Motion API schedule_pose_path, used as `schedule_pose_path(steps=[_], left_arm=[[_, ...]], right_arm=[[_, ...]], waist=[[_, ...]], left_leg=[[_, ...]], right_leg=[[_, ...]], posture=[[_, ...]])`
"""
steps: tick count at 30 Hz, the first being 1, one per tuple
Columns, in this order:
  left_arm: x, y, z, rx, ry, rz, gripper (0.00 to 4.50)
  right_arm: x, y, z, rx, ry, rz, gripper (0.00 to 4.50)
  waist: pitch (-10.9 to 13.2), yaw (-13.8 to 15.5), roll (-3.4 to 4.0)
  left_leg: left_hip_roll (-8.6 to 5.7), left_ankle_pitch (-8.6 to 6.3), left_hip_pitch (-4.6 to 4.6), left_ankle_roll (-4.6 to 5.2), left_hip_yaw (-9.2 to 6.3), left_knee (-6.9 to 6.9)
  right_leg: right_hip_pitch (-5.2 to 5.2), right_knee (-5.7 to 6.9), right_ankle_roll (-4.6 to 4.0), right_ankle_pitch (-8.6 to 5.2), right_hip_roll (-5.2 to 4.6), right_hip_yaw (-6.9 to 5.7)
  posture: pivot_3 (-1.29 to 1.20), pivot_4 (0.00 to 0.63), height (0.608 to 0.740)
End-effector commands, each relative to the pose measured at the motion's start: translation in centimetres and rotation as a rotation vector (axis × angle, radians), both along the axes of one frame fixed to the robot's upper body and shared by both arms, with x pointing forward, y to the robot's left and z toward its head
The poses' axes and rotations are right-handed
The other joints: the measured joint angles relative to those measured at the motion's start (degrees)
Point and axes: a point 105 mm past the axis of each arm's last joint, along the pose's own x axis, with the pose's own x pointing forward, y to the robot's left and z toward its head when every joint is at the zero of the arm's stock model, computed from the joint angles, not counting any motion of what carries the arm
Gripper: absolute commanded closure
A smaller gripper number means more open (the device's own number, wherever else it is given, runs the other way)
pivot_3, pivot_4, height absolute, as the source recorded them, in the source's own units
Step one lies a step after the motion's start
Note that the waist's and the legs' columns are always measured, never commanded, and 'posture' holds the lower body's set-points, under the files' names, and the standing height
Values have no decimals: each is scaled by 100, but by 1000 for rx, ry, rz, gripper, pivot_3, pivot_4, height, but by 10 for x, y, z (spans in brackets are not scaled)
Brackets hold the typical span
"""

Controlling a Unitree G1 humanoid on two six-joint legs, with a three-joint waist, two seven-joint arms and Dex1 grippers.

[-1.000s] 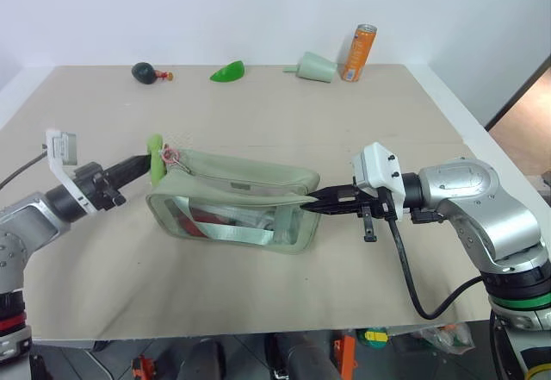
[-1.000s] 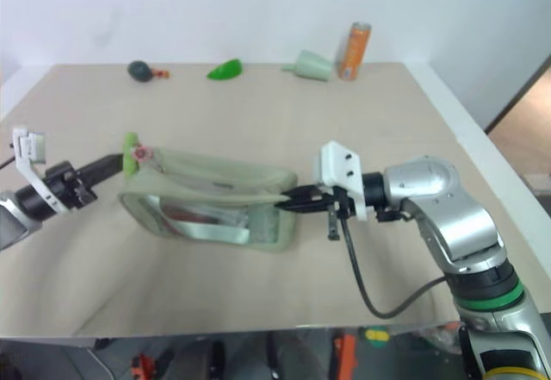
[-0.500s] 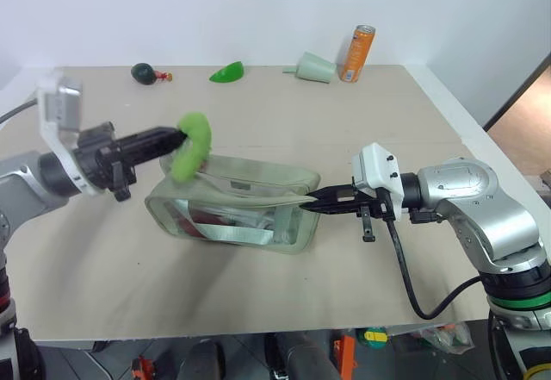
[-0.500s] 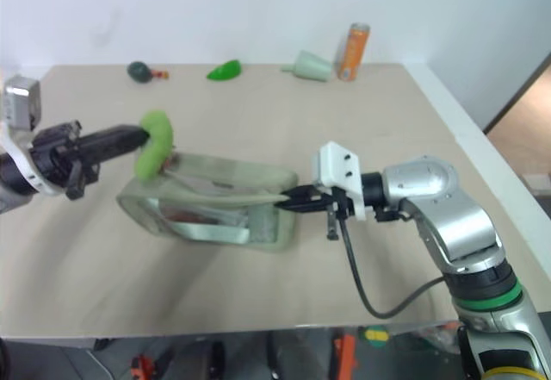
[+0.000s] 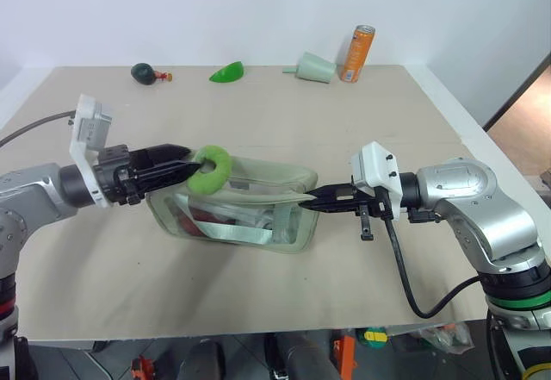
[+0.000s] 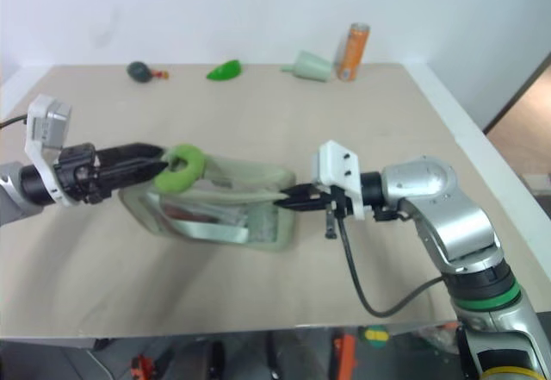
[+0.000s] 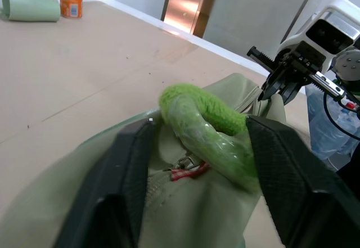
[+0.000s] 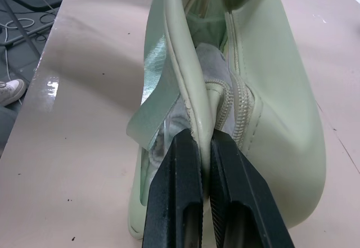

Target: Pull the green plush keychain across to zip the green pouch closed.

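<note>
The green pouch (image 5: 232, 208) is seen just left of the centre of the left eye view, lying on the beige worktop (image 5: 284, 285) with its long side running left to right; red items and a green webbing strap (image 5: 231, 232) are visible through its clear front panel. The green plush keychain (image 5: 212, 170) is located at the pouch's upper left end, resting on the top of the pouch. The left claw (image 5: 193, 167) reaches in from the left edge of the frame, its fingers (image 7: 121, 163) parted with the plush ring between them in the left wrist view; one finger lies against the ring on the side nearer the right claw, while contact on the other side cannot be made out, so a firm grip cannot be confirmed. A short pinkish link (image 7: 185, 172) joins the ring to the zipper just beneath it. The right claw (image 5: 315, 197) enters from the right of the frame and is clamped on the pouch's right end; in the right wrist view its two black fingers (image 8: 177, 203) are pressed together on a fold of the pouch's seam beside the zipper teeth (image 8: 239, 99). Along the far edge of the worktop, at the top of the frame, are noted a dark round object (image 5: 144, 72), a bright green wedge (image 5: 227, 72), a pale green cone (image 5: 315, 67) and an orange can (image 5: 358, 52), all well apart from the pouch.
</note>
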Motion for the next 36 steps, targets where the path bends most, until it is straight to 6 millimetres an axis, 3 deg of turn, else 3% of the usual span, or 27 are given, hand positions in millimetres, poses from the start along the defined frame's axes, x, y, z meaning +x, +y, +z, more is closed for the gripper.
schedule_pose_path(steps=[1, 3, 6, 9, 14, 17, 33, 34, 36], left_arm=[[-3, 10, 21, -69, -88, 19, 1896], [-5, 19, 33, -145, -118, 33, 1896], [-8, 50, 54, -314, -144, 95, 1896], [-12, 66, 45, -283, -126, 154, 1896], [-28, 64, -31, 74, 57, 144, 1896], [-34, 63, -51, 120, 100, 125, 1896], [-17, 51, -48, 39, 66, 92, 1896], [-16, 49, -48, 31, 69, 81, 2409], [-16, 45, -47, 11, 78, 57, 2938]], right_arm=[[-1, 2, 6, 1, -33, 9, 4500], [-1, 2, 6, 0, -32, 9, 4500], [-1, 3, 5, 1, -29, 11, 4500], [-1, 3, 5, 1, -26, 12, 4500], [0, 3, 4, -1, -22, 14, 4500], [0, 3, 4, -1, -20, 17, 4500], [-2, 2, 5, -4, -22, 6, 4500], [-2, 1, 5, -5, -22, 5, 4500], [-2, 2, 5, -4, -21, 3, 4500]], waist=[[0, 0, 0], [0, -1, 0], [0, -1, 0], [0, -11, 0], [1, -11, 2], [0, 6, 0], [1, 8, 1], [1, 8, 1], [1, 3, 1]], left_leg=[[0, 0, 0, 0, 0, 0], [1, 0, 0, 0, 0, 0], [3, 0, -1, 0, -1, 0], [7, 0, 1, 0, 0, 0], [7, -2, 4, -1, 6, -9], [7, -1, 0, -1, 1, -7], [16, -1, 0, 2, 4, -14], [15, -1, 0, 3, 3, -14], [15, -1, 0, 2, 4, -12]], right_leg=[[0, 0, 0, 0, 0, 0], [0, 0, 0, 0, 0, 0], [-1, 0, 0, 0, 2, -3], [-1, 0, 0, 0, 4, -3], [-5, 0, -14, -9, -4, 1], [-7, 0, -17, -10, -7, -9], [-12, 0, -15, -9, -4, -22], [-12, 0, -14, -9, -4, -23], [-12, 0, -13, -8, -4, -22]], posture=[[0, 150, 740], [0, 150, 740], [0, 150, 740], [0, 150, 740], [0, 150, 740], [0, 150, 740], [0, 150, 740], [0, 150, 740], [0, 150, 740]])
